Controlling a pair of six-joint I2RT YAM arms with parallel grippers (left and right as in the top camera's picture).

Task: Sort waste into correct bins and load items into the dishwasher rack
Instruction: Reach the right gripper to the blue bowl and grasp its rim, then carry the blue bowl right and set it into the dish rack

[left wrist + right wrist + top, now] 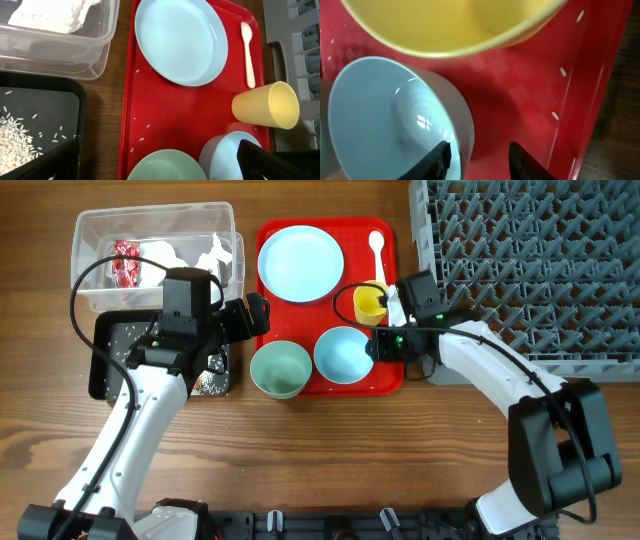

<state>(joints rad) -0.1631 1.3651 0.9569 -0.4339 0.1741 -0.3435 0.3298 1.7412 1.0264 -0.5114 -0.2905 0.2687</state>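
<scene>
On the red tray (330,310) stand a pale blue plate (300,263), a white spoon (377,252), a yellow cup (369,302), a pale blue bowl (343,353) and a mint green bowl (280,370). My right gripper (479,155) straddles the pale blue bowl's (385,115) right rim, one finger inside and the other outside. The outer finger stands apart from the wall, so the gripper is open. My left gripper (160,165) is wide open above the tray's left edge, behind and to the left of the mint bowl (165,167), holding nothing.
The clear tub (100,240) at the back left holds a red-and-white wrapper (126,263) and white napkins (215,255). The black tray (115,350) in front of it holds rice grains (15,140). The grey dishwasher rack (530,260) fills the right side.
</scene>
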